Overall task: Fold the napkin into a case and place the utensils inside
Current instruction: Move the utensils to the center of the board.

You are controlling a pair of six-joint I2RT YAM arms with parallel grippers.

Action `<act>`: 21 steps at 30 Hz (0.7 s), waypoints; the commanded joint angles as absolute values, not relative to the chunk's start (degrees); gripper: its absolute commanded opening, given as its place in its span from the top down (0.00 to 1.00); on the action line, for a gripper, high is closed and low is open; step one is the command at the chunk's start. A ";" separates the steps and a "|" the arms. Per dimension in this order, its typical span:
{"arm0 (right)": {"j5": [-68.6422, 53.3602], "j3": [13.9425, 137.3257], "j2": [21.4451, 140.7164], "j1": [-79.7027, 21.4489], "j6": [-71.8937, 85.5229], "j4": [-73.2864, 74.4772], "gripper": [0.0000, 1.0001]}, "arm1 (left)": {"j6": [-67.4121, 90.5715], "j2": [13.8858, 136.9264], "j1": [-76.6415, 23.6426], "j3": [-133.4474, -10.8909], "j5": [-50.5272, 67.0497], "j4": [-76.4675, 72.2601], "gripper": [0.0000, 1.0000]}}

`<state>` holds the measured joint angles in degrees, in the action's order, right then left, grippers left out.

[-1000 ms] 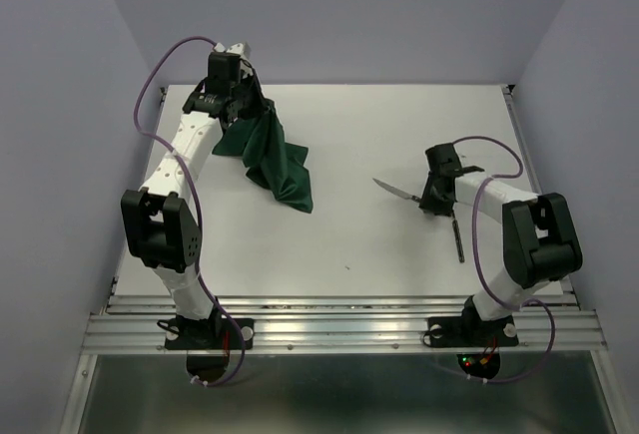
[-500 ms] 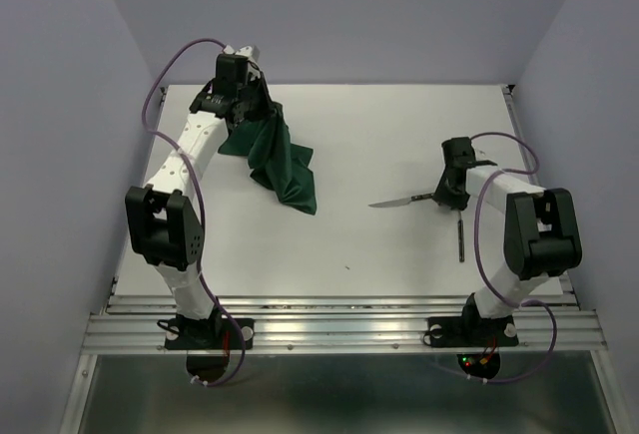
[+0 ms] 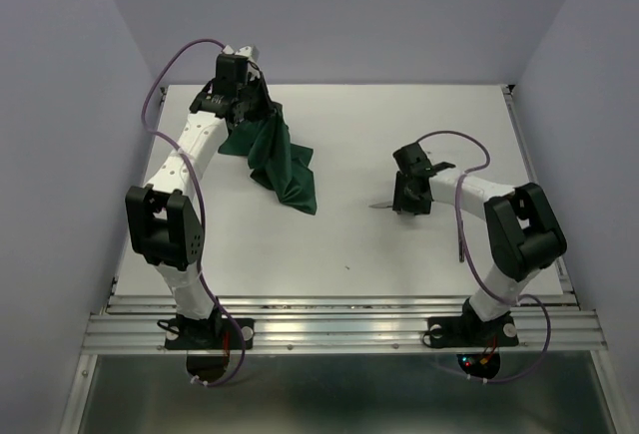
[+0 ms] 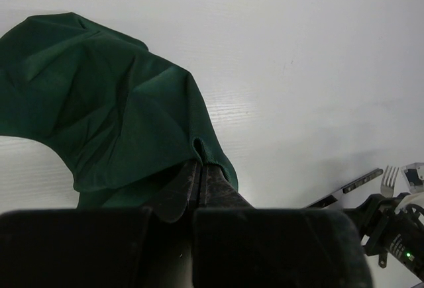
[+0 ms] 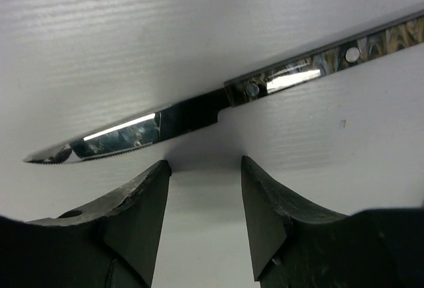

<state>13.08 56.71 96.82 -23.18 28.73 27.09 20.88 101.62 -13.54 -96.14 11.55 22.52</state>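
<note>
The dark green napkin [image 3: 285,170] hangs crumpled from my left gripper [image 3: 245,105], its lower part resting on the table at the back left. In the left wrist view that gripper [image 4: 200,169] is shut on a fold of the napkin [image 4: 112,109]. The knife [image 5: 199,106] lies flat on the table, blade to the left and patterned handle to the right. My right gripper [image 5: 203,169] stands open just short of the blade, with nothing between its fingers. From above, only the knife's tip [image 3: 380,205] shows beside the right gripper [image 3: 404,202]. The fork's tines [image 4: 389,179] show in the left wrist view.
The white table [image 3: 349,135] is walled at the back and on both sides. A purple cable [image 3: 461,239] loops from the right arm over the table's right part.
The right gripper has moved left along the knife and its jaws have opened wider; the knife still lies flat. The left gripper shifted slightly with the napkin, then held still.
</note>
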 commanded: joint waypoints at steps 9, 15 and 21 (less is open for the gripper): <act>18.98 72.68 114.95 -18.46 29.79 25.05 0.47 | 20.57 100.28 -13.89 -98.26 11.08 21.97 1.00; 20.04 74.62 117.42 -12.93 29.00 24.96 0.47 | 20.30 99.58 -13.89 -98.26 10.28 22.50 1.00; 21.00 72.69 117.33 -7.74 28.13 24.79 0.47 | 20.65 99.49 -13.89 -98.26 10.63 22.50 1.00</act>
<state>19.09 76.34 113.69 -10.94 28.49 21.43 20.86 101.62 -13.54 -96.14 10.48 22.68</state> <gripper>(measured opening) 0.530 0.037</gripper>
